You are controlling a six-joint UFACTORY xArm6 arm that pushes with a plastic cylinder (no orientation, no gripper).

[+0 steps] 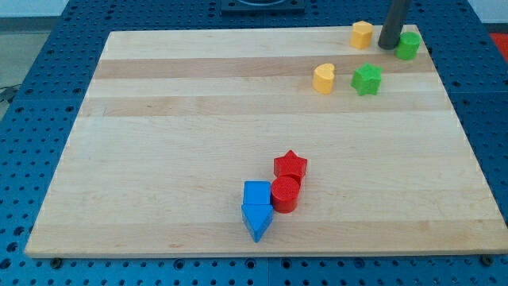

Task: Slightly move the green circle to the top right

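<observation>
Wooden board (pixel 198 119) is lying across a blue pegboard table (pixel 32 79), filling most of the frame, with my tip (pixel 388 46) resting at upper right, touching the left side of the green circle (pixel 409 44); no claw is showing, only a bare rod. At lower centre, a red star (pixel 290 165), red cylinder (pixel 285 194), blue cube (pixel 256 193) and blue wedge-like block (pixel 257 220) are sitting clustered, while a green star (pixel 367 79), yellow heart (pixel 324 78) and yellow block (pixel 362 34) are sitting near the tip.

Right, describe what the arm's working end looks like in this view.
All that shows is a straight dark grey rod, round in section and plain, with no cables, markings or gripper visible. It comes in from the view's top edge, so the arm above is out of frame. My tip is blunt and the same dark colour as the rod.
</observation>
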